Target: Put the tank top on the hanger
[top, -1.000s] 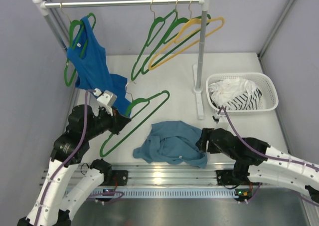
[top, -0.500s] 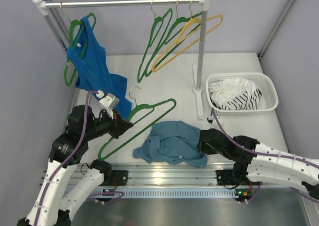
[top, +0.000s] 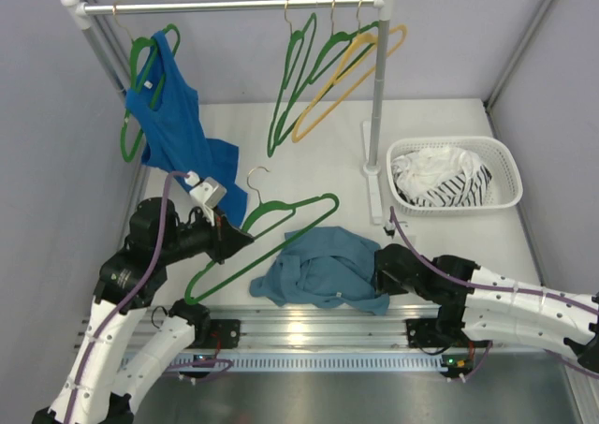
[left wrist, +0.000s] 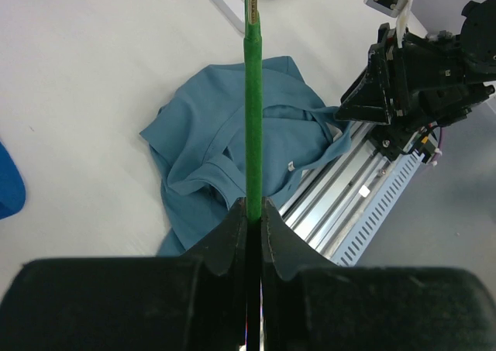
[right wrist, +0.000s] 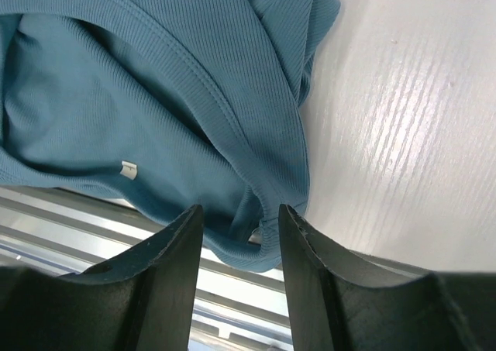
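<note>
While the muted teal tank top (top: 323,270) lies crumpled on the white table (top: 309,138) in the lower centre of the overhead view, its near hem spills over the table's front edge onto the aluminium rail (top: 309,328). At the right edge of the cloth sits the right gripper (top: 379,270). In its wrist view the two black fingers (right wrist: 174,266) stand spread apart, with the ribbed hem of the garment between them. I cannot tell whether either finger presses the fabric.

Just to the upper left of the tank top in the overhead view, the green hanger (top: 281,226) slants across the table. Its metal hook points toward the upper part of the frame, and its long bar runs down to the lower left. The left gripper (top: 241,240) is clamped tight on this thin green bar, which the left wrist view shows running straight up the middle of the frame over the cloth.

Farther out, a clothes rack (top: 234,6) spans the top of the frame. It carries a royal-blue tank top (top: 173,124) at upper left, with spare green hangers (top: 298,73) and a yellow hanger (top: 354,61) at upper right. A white basket (top: 510,167) at the right holds white-and-striped cloth (top: 440,182).
</note>
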You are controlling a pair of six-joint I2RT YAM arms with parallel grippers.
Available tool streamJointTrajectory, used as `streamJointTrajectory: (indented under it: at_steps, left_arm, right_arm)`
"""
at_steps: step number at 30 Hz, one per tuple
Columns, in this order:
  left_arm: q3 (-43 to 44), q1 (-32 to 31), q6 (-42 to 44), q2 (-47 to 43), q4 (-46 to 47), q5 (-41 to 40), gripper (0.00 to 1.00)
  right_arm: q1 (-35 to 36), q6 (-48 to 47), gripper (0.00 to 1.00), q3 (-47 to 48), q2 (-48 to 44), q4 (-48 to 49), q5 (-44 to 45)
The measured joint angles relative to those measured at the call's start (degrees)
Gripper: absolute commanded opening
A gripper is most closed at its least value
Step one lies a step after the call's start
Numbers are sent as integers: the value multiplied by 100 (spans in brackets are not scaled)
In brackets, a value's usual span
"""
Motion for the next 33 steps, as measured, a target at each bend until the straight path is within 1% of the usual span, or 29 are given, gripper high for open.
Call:
streamJointTrajectory:
  at_steps: [5,13,16,17,19,20,23,24,25,30,32,33]
  left_arm:
    - [0,-52,0,179,2,127,0]
    - [0,-566,9,640,4,98,0]
    - [2,-951,48,798,4,-46,0]
    - [11,-1093,66,848,0,-116,0]
    - [48,-1405,105,975,-7,-247,0]
    - [74,-1554,116,1040,-13,-291,0]
    - [186,-1862,175,1207,-72,-339,0]
    - [234,-1945,203,1261,-109,-372,0]
    - [275,-2011,229,1311,-138,-409,0]
    - [525,-2177,352,1508,-295,-498,0]
    - [595,-2205,396,1561,-315,-498,0]
    - [629,-2216,413,1585,-341,-496,0]
  right_arm:
    - [0,0,41,-2,28,2,-72]
    - [0,4,38,-118,223,50,-122]
    - [0,26,33,-149,251,92,-155]
    - [0,35,28,-151,251,81,-160]
    - [0,50,22,-151,249,92,-170]
    - [0,61,17,-151,249,87,-173]
    - [0,107,8,-151,245,85,-166]
    - [0,118,8,-151,243,83,-160]
    - [0,133,8,-151,236,81,-149]
    - [0,146,26,-125,157,-9,-94]
    - [0,133,29,-103,146,-92,-81]
    - [0,136,29,-103,133,-109,-81]
